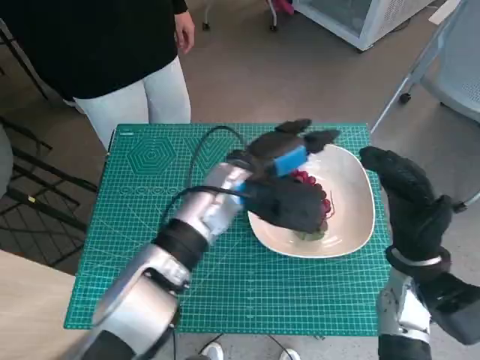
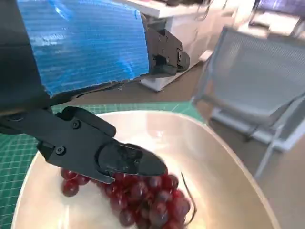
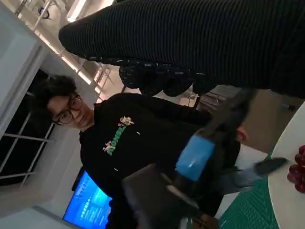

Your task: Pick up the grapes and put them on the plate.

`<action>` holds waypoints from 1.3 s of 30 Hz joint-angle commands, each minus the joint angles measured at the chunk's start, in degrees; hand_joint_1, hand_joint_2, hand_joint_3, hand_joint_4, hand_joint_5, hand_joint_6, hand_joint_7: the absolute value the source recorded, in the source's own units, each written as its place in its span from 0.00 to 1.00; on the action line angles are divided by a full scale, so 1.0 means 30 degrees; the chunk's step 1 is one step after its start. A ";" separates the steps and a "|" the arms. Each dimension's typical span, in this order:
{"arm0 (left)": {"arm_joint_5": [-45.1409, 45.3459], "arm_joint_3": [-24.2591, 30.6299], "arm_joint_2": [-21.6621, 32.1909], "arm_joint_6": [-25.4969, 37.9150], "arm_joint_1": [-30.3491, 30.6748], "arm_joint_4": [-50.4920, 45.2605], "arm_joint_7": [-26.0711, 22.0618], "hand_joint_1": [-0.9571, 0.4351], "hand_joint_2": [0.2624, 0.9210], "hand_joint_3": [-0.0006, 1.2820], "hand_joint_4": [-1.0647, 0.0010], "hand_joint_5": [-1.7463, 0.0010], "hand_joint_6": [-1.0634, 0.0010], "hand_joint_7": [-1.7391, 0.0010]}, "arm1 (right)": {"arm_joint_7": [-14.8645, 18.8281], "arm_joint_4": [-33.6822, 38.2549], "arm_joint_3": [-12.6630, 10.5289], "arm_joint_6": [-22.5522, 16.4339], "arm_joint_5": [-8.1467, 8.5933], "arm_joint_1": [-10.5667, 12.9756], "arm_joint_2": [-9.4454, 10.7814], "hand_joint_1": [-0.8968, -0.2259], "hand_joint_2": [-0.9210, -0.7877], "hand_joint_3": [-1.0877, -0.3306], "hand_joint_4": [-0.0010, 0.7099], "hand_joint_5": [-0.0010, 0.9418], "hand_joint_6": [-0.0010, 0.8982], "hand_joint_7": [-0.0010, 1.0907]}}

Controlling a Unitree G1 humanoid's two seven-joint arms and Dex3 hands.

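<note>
The bunch of dark red grapes (image 1: 313, 187) (image 2: 145, 195) lies in the white plate (image 1: 356, 206) (image 2: 224, 171) on the right half of the green mat. My left hand (image 1: 285, 180) hovers over the plate with its fingers spread. One black finger (image 2: 109, 155) hovers above the bunch and another (image 2: 164, 50) stands well above it, so nothing is pinched. My gloved right hand (image 1: 405, 199) is raised beside the plate's right rim and holds nothing. The right wrist view catches a few grapes (image 3: 298, 168) at its edge.
The green cutting mat (image 1: 150, 225) covers the small table. A person in a black top and white trousers (image 1: 135, 67) (image 3: 143, 143) stands at the table's far left corner. A grey chair (image 1: 457, 60) (image 2: 257, 95) stands off to the right.
</note>
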 commanded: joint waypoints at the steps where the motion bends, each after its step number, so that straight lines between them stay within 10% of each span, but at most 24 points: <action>1: -0.1074 0.1042 0.0942 -0.1080 0.0784 -0.0497 -0.0219 0.11 1.00 0.41 0.97 0.99 0.82 0.99 | 0.0276 0.0499 0.0041 0.0039 0.0129 -0.0077 0.0095 0.52 0.00 0.58 0.22 0.00 0.00 0.33; 10: -0.4936 0.4585 0.2687 -0.2965 0.3948 -0.3940 -0.0804 0.14 1.00 0.45 0.93 0.99 0.77 0.98 | 0.0472 0.0414 -0.0013 0.0161 0.0249 -0.0119 -0.0022 0.53 0.00 0.60 0.24 0.01 0.00 0.34; 21: -1.5939 1.0959 0.1127 -0.5701 0.7262 -0.3507 -0.8395 0.15 1.00 0.39 0.97 1.00 0.84 1.00 | 0.0422 0.0131 0.0057 0.0396 0.0239 -0.0137 -0.0072 0.53 0.00 0.61 0.24 0.01 0.01 0.34; 39: -1.7212 1.2039 0.0644 -0.7479 1.1194 -0.7128 -1.0200 0.17 1.00 0.36 0.97 0.99 0.87 0.99 | 0.0629 0.0401 0.0032 0.0531 0.0229 -0.0464 -0.0223 0.53 0.00 0.60 0.24 0.01 0.00 0.34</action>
